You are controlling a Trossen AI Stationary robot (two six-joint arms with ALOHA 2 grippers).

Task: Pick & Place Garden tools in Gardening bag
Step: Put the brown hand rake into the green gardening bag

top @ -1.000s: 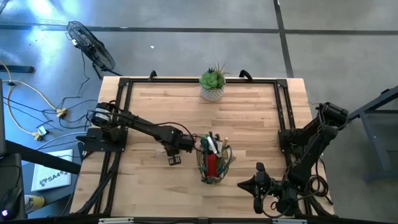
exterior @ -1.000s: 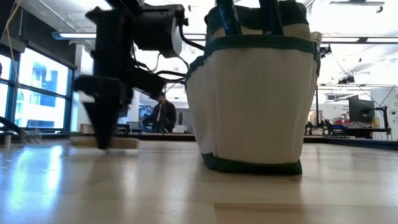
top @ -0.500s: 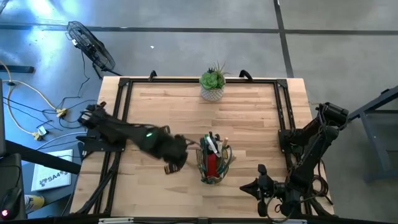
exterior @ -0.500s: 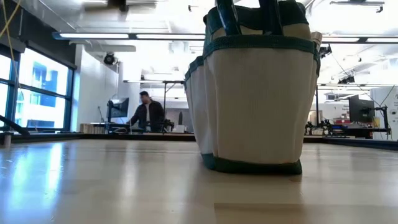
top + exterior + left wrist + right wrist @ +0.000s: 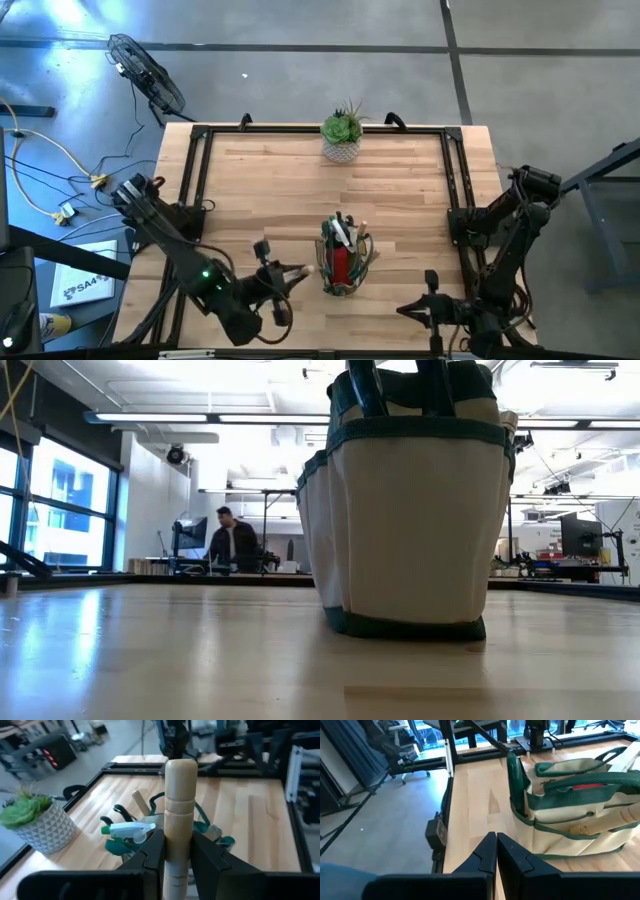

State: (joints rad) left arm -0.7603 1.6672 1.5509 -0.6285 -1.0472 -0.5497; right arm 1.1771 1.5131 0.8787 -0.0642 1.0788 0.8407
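Metal end of the wooden-handled tool (image 5: pixel 179 815) (below the left hand (image 5: pixel 176 851)) cut off, unseen.

Wooden table (image 5: pixel 260 190): gardening bag (image 5: pixel 343 262) near middle, potted plant (image 5: pixel 342 134) at far edge.

My left arm stretches along the table's left side toward the near edge, its left gripper (image 5: pixel 285 278) raised (above the low camera's sight) with fingers (image 5: pixel 150 852) clamped on a wooden tool handle (image 5: pixel 179 810) standing upright between them. My right arm sits folded at the table's right near corner, its right gripper (image 5: pixel 495 851) pressed fully together, holding nothing.
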